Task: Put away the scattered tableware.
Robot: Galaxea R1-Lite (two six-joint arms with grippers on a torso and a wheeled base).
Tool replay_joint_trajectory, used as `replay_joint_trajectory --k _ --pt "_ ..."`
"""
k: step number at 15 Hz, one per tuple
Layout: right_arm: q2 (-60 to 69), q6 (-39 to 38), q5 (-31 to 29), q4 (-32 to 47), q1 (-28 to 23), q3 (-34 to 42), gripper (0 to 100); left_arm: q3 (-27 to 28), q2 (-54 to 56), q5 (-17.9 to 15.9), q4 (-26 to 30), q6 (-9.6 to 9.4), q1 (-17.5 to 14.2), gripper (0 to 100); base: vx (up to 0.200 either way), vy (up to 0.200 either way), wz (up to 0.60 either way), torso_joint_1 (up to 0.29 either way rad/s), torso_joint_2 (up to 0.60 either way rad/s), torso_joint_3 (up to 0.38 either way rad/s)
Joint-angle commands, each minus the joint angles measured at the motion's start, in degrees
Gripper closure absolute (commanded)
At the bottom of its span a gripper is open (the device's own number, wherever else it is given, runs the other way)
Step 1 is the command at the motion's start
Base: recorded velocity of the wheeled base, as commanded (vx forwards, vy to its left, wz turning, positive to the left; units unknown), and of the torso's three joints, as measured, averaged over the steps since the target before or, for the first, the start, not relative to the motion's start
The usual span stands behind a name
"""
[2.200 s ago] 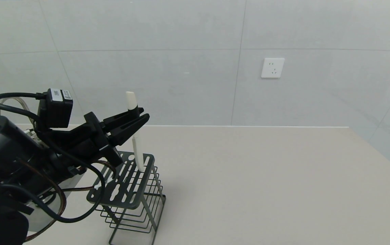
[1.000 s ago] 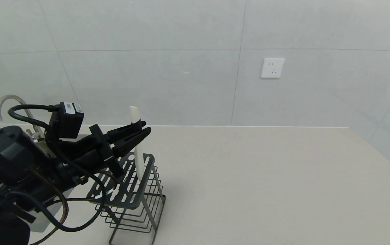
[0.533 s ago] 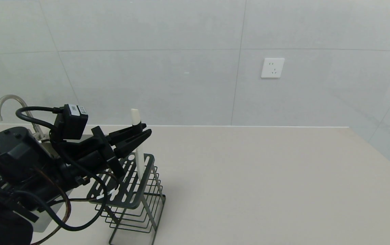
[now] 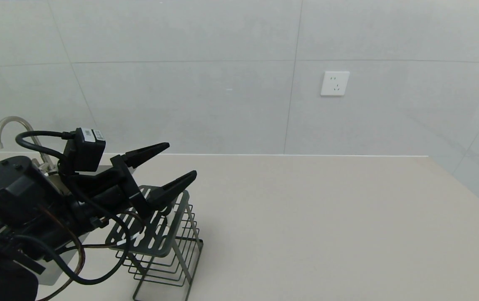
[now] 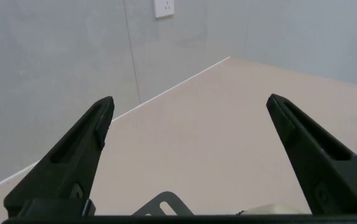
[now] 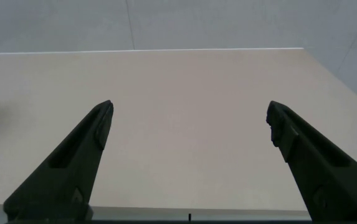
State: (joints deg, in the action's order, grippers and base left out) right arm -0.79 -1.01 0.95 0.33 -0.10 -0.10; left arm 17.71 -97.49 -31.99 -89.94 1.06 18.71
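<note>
Countertop (image 4: 306, 217), lower left: the left gripper (image 4: 182, 159) is held wide open above the slotted rack (image 4: 156, 238); the right gripper (image 6: 189, 107) is likewise spread. A deposit is judged complete.

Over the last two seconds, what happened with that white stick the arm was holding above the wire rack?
The left gripper lowered the white stick a little toward the rack, then spread its fingers wide and let it go. It now hangs open above the rack. The rack, the counter and the wall socket stayed where they were.
</note>
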Motion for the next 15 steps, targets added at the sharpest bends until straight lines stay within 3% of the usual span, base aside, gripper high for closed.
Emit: replay_joint_trajectory --k 1,7,10,11,13,15 --pt "-0.09 -0.04 0.02 0.02 0.01 0.01 0 -0.22 2.04 0.00 -0.06 -0.01 -0.61 0 0.000 0.000 0.00 0.000 0.00 0.000" --pt "-0.09 -0.04 0.02 0.02 0.01 0.01 0 -5.14 16.28 0.00 -0.06 -0.18 -0.69 0 0.000 0.000 0.00 0.000 0.00 0.000" --pt "-0.09 -0.04 0.02 0.02 0.01 0.01 0 -17.71 39.83 0.70 -0.06 0.17 -0.96 0 0.000 0.000 0.00 0.000 0.00 0.000" --pt "-0.09 -0.04 0.02 0.02 0.01 0.01 0 -17.63 45.54 1.31 2.49 0.43 -2.45 0 0.000 0.000 0.00 0.000 0.00 0.000" --pt "-0.09 -0.04 0.02 0.02 0.01 0.01 0 -17.54 56.53 2.81 13.04 1.22 -5.97 0 0.000 0.000 0.00 0.000 0.00 0.000" --pt "-0.09 0.05 0.02 0.02 0.01 0.01 0 -17.01 72.70 2.81 32.37 1.22 -9.48 0 0.000 0.000 0.00 0.000 0.00 0.000"
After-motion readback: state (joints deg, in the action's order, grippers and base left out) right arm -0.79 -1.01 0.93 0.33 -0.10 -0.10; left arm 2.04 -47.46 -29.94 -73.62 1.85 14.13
